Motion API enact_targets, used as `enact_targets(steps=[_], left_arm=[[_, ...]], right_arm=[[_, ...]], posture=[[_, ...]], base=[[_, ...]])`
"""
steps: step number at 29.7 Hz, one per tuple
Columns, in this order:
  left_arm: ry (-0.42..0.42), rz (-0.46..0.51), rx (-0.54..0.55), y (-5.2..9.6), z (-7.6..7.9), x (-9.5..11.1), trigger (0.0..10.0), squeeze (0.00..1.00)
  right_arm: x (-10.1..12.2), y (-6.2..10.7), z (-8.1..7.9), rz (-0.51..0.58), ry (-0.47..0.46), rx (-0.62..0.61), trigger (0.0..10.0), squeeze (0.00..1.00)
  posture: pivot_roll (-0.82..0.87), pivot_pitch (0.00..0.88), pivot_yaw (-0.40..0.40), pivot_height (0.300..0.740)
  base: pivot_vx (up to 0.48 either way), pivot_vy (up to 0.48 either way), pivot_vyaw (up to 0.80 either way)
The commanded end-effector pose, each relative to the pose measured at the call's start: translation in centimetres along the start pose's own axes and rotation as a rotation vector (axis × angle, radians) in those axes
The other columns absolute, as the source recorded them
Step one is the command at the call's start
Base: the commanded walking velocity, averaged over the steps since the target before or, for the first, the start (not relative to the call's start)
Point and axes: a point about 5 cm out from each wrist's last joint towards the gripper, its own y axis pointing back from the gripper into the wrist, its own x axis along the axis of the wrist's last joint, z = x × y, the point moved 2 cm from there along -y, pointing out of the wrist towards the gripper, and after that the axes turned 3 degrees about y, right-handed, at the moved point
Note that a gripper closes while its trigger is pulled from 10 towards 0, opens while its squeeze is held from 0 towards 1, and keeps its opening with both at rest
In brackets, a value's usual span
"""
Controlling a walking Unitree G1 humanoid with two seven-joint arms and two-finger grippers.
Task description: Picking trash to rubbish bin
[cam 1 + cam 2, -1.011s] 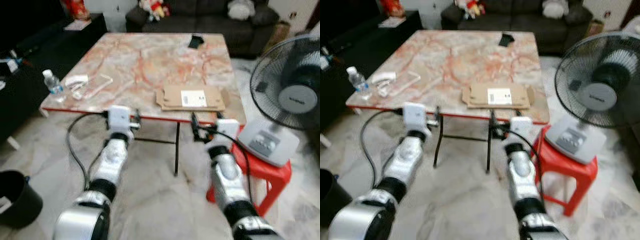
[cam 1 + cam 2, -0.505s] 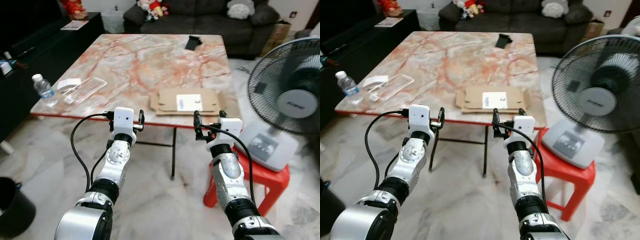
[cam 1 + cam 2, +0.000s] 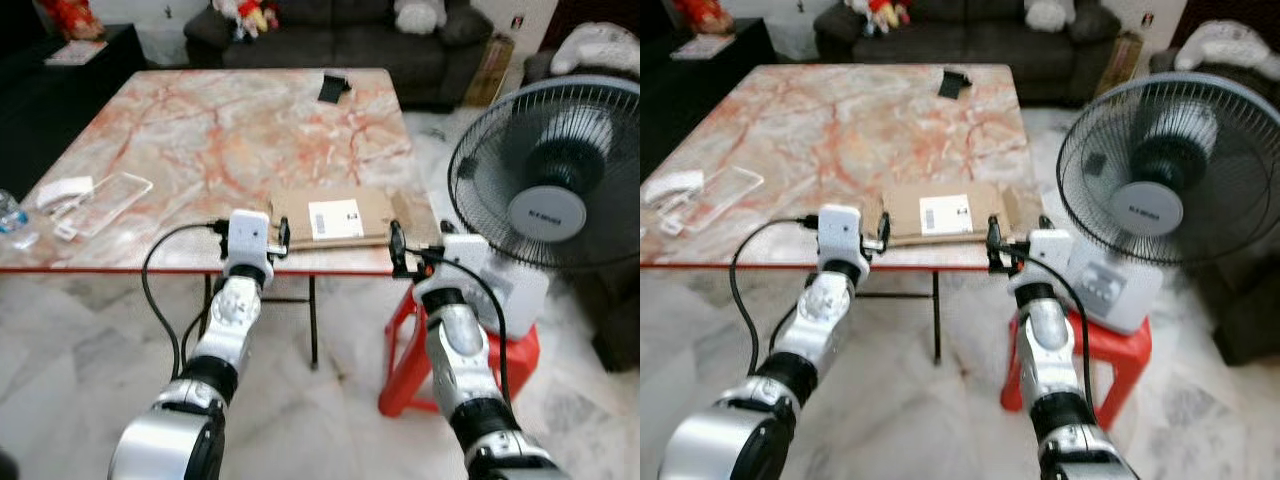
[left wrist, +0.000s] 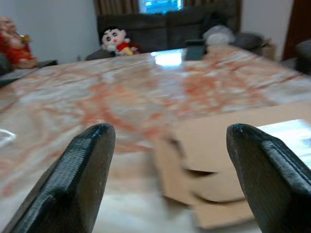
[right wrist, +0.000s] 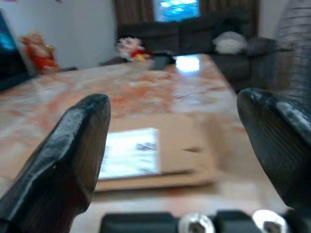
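Observation:
A flattened cardboard box (image 3: 300,212) with a white label lies on the marble table (image 3: 200,130), close to its front edge. My left gripper (image 3: 264,238) is held just before that edge at the box's left corner, fingers open with nothing between them. My right gripper (image 3: 418,248) hovers off the table's front right corner, beside the box's right end, also open and empty. In the left wrist view the cardboard (image 4: 233,131) lies ahead between the spread fingers (image 4: 92,145). The right wrist view looks over the label and cardboard (image 5: 180,145) between wide fingers (image 5: 82,131).
A standing fan (image 3: 550,190) sits on a red stool (image 3: 400,330) right beside my right arm. On the table's left are a clear plastic tray (image 3: 105,195), a white packet (image 3: 62,190) and a water bottle (image 3: 10,215). A black object (image 3: 330,88) lies at the far edge, before a sofa (image 3: 330,30).
The camera has moved closer and swung right, so the table and box are nearer and the black bin on the floor at left has left the view. Both grippers stay open.

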Motion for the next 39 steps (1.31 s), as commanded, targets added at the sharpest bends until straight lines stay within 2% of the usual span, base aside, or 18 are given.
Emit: enact_targets(steps=[1,6,15,18,39], left_arm=[[0.017,0.015,-0.009,-0.11,0.71,0.4,10.0,0.0],[0.018,0.016,-0.011,-0.13,0.77,0.43,10.0,0.0],[0.018,0.017,-0.014,-0.15,0.81,0.46,10.0,0.0],[0.018,0.016,-0.014,-0.14,0.86,0.45,10.0,0.0],[0.035,-0.004,-0.041,0.08,1.44,0.02,10.0,0.0]], right_arm=[[0.31,0.1,0.92,0.013,0.033,-0.012,10.0,0.0],[0.15,0.16,0.73,0.006,0.03,-0.005,10.0,0.0],[0.08,0.19,0.68,0.001,0.064,0.006,10.0,0.0],[0.03,0.21,0.69,-0.001,0.044,0.001,10.0,0.0],[-0.06,0.21,0.55,-0.005,0.038,0.004,10.0,0.0]], posture=[[-0.11,0.035,0.012,0.74],[-0.11,0.035,0.012,0.74],[-0.11,0.031,0.015,0.74],[-0.11,0.031,0.015,0.74],[-0.12,0.017,0.012,0.74]], base=[[0.334,0.0,0.0],[0.335,0.0,0.66],[0.334,0.0,0.18],[0.333,0.0,0.57],[0.314,0.0,0.0]])
